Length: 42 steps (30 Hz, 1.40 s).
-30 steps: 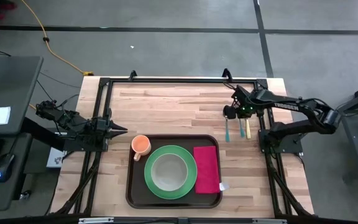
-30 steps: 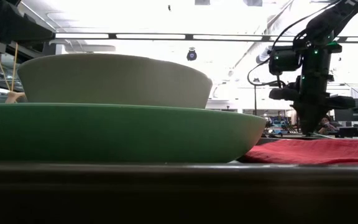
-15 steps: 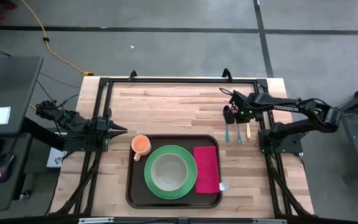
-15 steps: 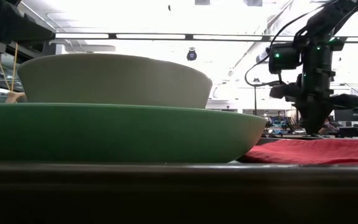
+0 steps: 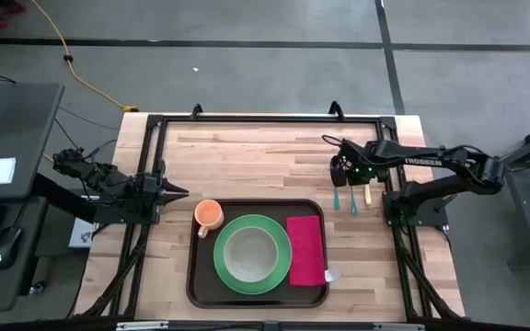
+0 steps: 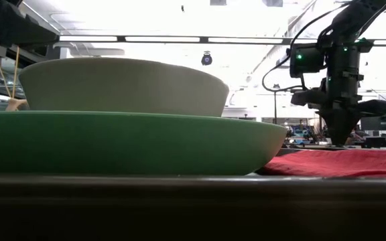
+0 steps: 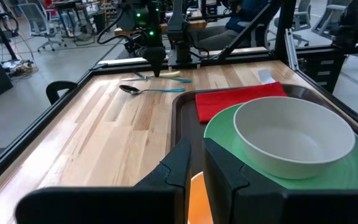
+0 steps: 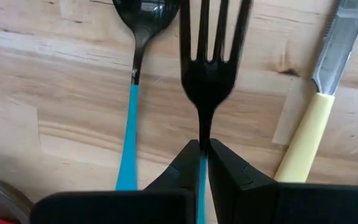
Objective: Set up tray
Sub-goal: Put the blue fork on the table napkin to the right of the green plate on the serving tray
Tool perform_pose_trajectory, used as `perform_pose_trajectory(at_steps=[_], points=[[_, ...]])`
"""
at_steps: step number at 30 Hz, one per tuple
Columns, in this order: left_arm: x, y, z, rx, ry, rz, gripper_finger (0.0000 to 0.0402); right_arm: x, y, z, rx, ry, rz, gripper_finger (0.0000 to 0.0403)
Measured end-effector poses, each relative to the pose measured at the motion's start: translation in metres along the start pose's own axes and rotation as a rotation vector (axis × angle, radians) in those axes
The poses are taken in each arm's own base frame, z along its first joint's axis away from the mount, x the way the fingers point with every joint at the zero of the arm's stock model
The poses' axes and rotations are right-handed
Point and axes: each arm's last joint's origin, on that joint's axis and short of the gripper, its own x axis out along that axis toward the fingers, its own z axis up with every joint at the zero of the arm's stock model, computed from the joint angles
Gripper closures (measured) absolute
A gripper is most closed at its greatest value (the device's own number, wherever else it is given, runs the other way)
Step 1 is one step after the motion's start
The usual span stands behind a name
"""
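A dark brown tray [image 5: 193, 280] lies at the table's near middle. On it are a green plate [image 5: 282, 267] bearing a white bowl [image 5: 247, 254], a red napkin [image 5: 305, 248] and an orange cup [image 5: 209, 214]. Right of the tray's far corner, a blue-handled spoon [image 8: 129, 130], a blue-handled fork [image 8: 207, 68] and a yellow-handled knife [image 8: 303, 137] lie side by side. My right gripper [image 8: 204, 147] points down over them, shut on the fork. My left gripper [image 7: 196, 155] waits at the table's left edge, a narrow gap between its fingers and nothing in it. My right gripper pinches the fork between its two fingers at the neck [image 8: 204, 127], where the black head meets the blue handle. The fingers come from above, pointing down, one on each side of the neck. The fork lies level; whether it is clear of the table, I cannot tell.
The spoon and knife lie close on either side of the held fork. Black frame rails [image 5: 265, 119] run along the table's far and side edges. Bare wood [image 5: 247, 161] stretches between the tray and the far rail.
My right arm has swung a little toward the table's near edge, and its gripper has turned slightly about its downward axis, staying shut on the fork.
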Motion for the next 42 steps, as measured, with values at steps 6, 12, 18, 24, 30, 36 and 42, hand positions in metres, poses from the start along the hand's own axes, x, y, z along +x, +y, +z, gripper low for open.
perform_pose_trajectory(at_steps=[6,12,18,24,30,36,42], points=[[0.0,0.0,0.0,0.0,0.0,0.0,0.0332,0.0,-0.0001,-0.0006,-0.005,-0.011,-0.013,0.0392],[0.0,0.0,0.0,0.0,0.0,0.0,0.0332,0.0,-0.0003,-0.0003,-0.005,-0.021,-0.02,0.0392],[0.0,0.0,0.0,0.0,0.0,0.0,0.0332,0.0,-0.0002,-0.0005,-0.006,-0.021,-0.02,0.0392],[0.0,0.0,0.0,0.0,0.0,0.0,0.0332,0.0002,0.002,-0.0036,-0.009,-0.033,-0.028,0.0392],[0.0,0.0,0.0,0.0,0.0,0.001,0.0332,0.0007,0.0032,-0.0074,-0.022,-0.029,-0.034,0.0386],[0.0,0.0,0.0,0.0,0.0,0.001,0.0332,0.0008,0.001,-0.009,-0.021,-0.005,-0.051,0.0351],[0.0,0.0,0.0,0.0,0.0,0.001,0.0332,0.0009,0.0012,-0.0092,-0.003,0.001,-0.047,0.0298]])
